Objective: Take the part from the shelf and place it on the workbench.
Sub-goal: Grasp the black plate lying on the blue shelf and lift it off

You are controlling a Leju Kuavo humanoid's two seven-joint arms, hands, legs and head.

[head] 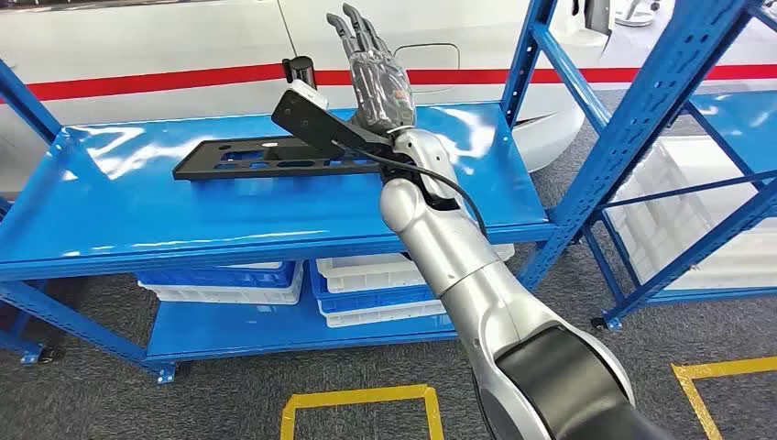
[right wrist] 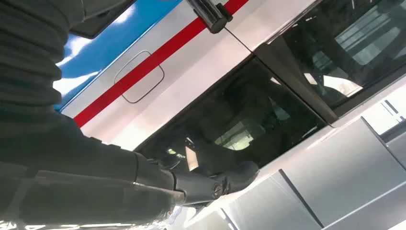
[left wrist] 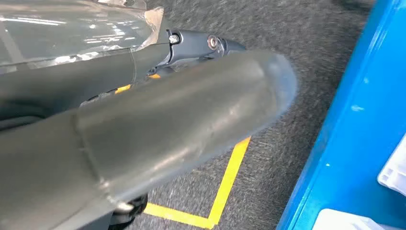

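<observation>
reaching out over the blue shelf (head: 183, 206) goes the right hand (head: 374, 69), raised above the top deck with its dark fingers (head: 353, 32) stretched straight and held apart, gripping nothing; palm region wrapped in a clear film, wrist cable looping down the silver forearm (head: 458, 266); the part (head: 266, 156), a long flat black plate with cut-out slots, lies flat on the top deck of the shelf, just beside and below that hand, its near end hidden behind the wrist-mounted black camera block (head: 311, 119); i cannot tell whether the hand touches the part; below the deck, white bins (head: 366, 275) and blue bins (head: 220, 275) sit stacked on the lower level; behind the shelf, a white vehicle with a red stripe (head: 183, 81); a second blue rack (head: 678, 137) stands to the right with a white crate (head: 696, 211) in it; yellow floor tape (head: 357, 399) marks squares on the grey carpet; over in the left wrist view, the left hand (left wrist: 143, 124) shows a thick grey thumb close to the lens above carpet and yellow tape (left wrist: 230, 182); whether its fingers are spread or curled, i cannot tell; right wrist view shows one dark finger (right wrist: 215, 179) extended against the vehicle's window
</observation>
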